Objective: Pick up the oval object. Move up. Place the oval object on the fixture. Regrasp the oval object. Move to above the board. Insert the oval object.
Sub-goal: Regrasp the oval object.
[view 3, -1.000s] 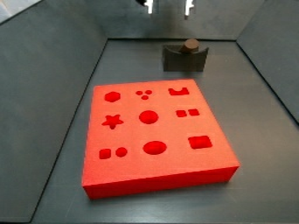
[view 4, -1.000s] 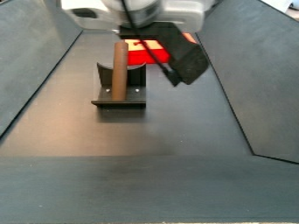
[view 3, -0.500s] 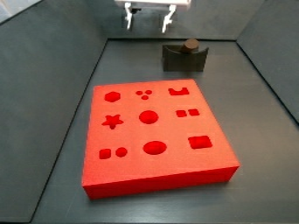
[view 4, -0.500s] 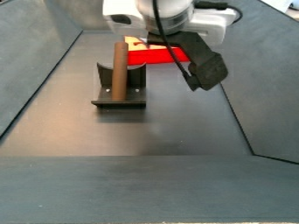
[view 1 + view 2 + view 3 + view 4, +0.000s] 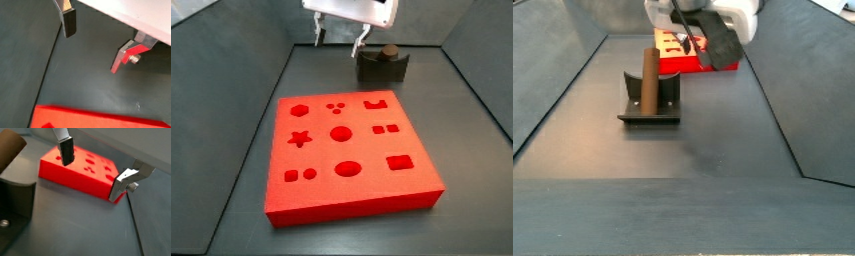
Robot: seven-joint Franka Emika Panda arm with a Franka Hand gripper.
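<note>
Big red board point(image 5: 349, 156) flat on the dark floor point(image 5: 452, 130). Small fixture point(image 5: 651, 106) beyond it, brown peg point(image 5: 648, 78) standing up in its notch. Gripper point(image 5: 341, 38) up high just beside the fixture, fingers point(image 5: 69, 22) apart, holding nothing.

Dark floor point(image 5: 251, 120): board point(image 5: 352, 160), fixture point(image 5: 382, 68).

Even, soft overhead light, faint shadows, mild blur, red sheen on the hand point(image 5: 93, 42).
</note>
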